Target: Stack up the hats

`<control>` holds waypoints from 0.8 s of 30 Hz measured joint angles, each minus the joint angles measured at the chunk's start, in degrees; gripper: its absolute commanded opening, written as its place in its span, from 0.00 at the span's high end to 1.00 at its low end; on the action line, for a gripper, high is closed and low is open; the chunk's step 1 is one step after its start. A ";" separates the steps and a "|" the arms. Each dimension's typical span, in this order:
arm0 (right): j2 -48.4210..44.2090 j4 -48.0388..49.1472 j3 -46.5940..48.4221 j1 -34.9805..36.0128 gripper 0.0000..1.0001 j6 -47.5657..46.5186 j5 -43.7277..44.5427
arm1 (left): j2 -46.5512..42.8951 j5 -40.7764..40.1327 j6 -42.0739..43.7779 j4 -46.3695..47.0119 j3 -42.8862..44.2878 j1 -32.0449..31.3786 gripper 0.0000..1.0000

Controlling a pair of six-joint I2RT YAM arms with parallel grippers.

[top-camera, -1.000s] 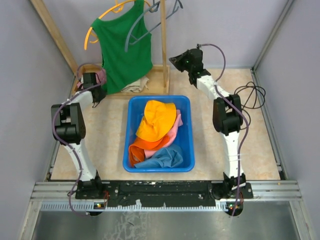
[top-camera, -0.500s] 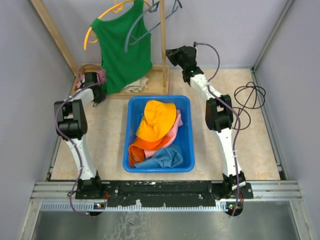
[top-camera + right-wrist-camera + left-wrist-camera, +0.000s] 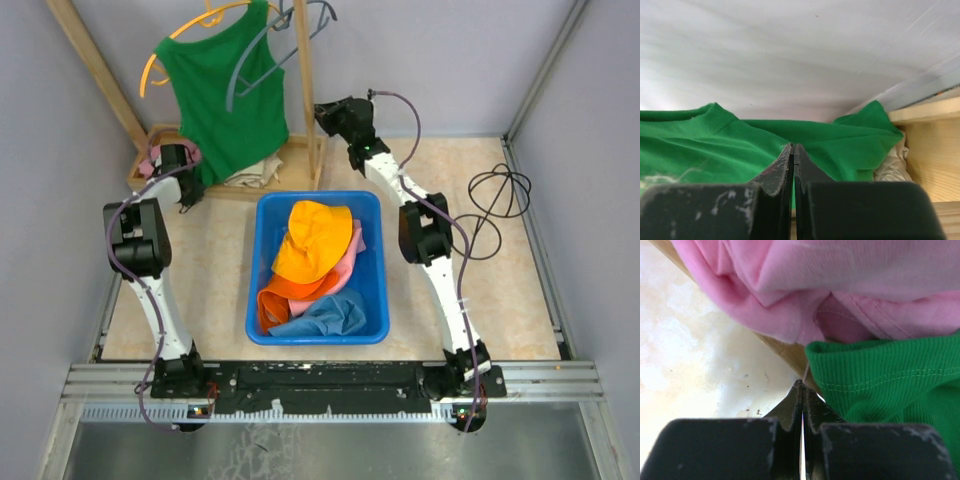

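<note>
Four hats lie piled in a blue bin mid-table. The yellow-orange hat is on top, the pink hat under it at the right, the bright orange hat at the lower left, and the light blue hat at the front. My left gripper is shut at the wooden rack's left corner, far from the bin; its wrist view shows its tips empty below a pink cloth. My right gripper is shut by the rack's post, its tips empty before the green tank top.
A wooden rack at the back holds the green tank top on an orange hanger, plus a grey hanger. A beige cloth lies on its base. A black cable coils at the right. Grey walls enclose the table.
My right gripper has swung left along the back. The rack with the tank top and hangers has shifted left with it. The hats in the bin have not moved.
</note>
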 measured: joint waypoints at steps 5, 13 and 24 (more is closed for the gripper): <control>-6.73 2.49 -13.92 -0.44 1.00 -3.89 -1.46 | -2.67 0.44 -0.50 1.01 -2.97 0.26 1.00; -30.60 1.20 -45.99 -6.03 1.00 -16.74 -4.48 | -16.81 -0.17 0.48 1.42 -6.80 1.66 0.94; -61.55 -4.24 -61.22 -9.29 1.00 -35.19 -6.62 | -38.69 4.35 1.73 2.12 -19.26 2.03 0.93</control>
